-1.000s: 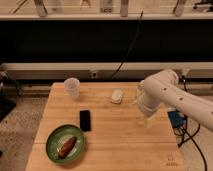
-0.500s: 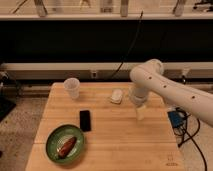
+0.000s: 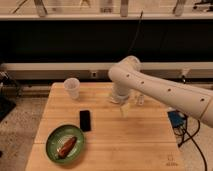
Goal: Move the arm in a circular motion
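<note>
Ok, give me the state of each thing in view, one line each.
arm: bent, reaching over the table from the right.
gripper: pointing down above the table's middle.
cup: upright on the table.
phone: lying flat, screen dark.
plate: flat, holding brown food.

Robotics laboratory: bare wooden table (image 3: 135, 145) before a dark wall panel (image 3: 60, 45), loose cables (image 3: 196, 142) on speckled floor (image 3: 20, 130), white robot arm (image 3: 160, 90) with gripper (image 3: 124, 111) over the table's middle.

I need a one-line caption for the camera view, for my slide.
White arm reaches over a wooden table, gripper hanging near its centre, right of a cup, phone and green plate.
</note>
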Controlling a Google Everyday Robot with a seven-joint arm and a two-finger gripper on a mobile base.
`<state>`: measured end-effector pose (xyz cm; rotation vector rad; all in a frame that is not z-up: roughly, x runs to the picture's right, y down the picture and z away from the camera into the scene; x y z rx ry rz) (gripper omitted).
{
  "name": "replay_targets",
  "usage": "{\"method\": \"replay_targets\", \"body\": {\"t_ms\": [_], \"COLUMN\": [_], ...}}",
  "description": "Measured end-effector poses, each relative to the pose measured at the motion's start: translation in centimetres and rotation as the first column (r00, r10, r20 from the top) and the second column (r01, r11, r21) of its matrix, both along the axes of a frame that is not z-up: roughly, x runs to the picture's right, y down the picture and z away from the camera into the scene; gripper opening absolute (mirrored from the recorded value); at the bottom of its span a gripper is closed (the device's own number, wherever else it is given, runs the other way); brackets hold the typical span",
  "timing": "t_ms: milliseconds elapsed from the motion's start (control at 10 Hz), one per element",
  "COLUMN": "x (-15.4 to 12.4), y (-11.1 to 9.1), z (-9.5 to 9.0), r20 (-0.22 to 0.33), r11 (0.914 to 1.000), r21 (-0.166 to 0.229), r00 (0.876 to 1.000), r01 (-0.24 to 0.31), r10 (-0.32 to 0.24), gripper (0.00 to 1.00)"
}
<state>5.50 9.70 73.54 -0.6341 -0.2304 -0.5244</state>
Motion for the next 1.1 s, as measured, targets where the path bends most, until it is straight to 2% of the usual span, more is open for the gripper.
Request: {"method": "replay_targets", "body": {"t_ms": [300,500,800,1100], "x": [-4.1,-6.1,-7.8,-7.0], "y": [1.1,2.8,7.2,11.4], "z": [-0.2,-1.1,-4.2,-6.8], "r20": [0.038,0.072,0.152,0.209], "r11": [0.9973,0.9917,0.9795,0.9676], "r21": [-0.005,-0.005,0.009,0.016], "r00": [0.997,0.989,0.968,0.945], "r01": [0.073,0.128,0.201,0.252], "r10": [-0.073,-0.128,-0.200,-0.250], "gripper": [0.80,0.80,0.80,0.80]}}
